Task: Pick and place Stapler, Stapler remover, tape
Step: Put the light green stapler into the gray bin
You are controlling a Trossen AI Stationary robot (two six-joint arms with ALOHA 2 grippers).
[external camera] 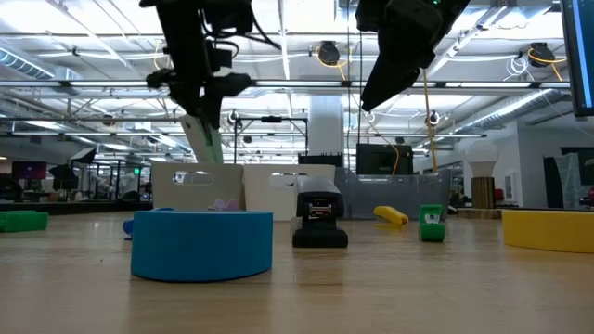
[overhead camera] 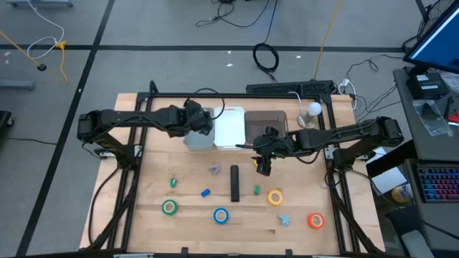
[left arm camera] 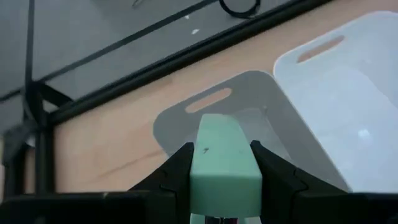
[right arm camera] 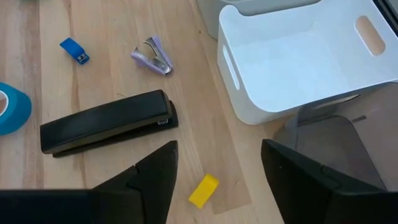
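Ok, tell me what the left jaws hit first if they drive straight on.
Probably the grey bin: the left gripper, shut on a pale green stapler, points into it. Depth is unclear.

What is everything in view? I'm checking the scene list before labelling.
tape rolls: four; green, blue, yellow, orange; front of table
black stapler: one, table middle
purple staple remover: one, beside black stapler
bins: three; grey, white, smoky brown; table back
small pieces: five; green, green, blue, pale blue, yellow; among rolls
pale green stapler: one, above grey bin
left gripper: shut on pale green stapler
right gripper: open, above table near black stapler
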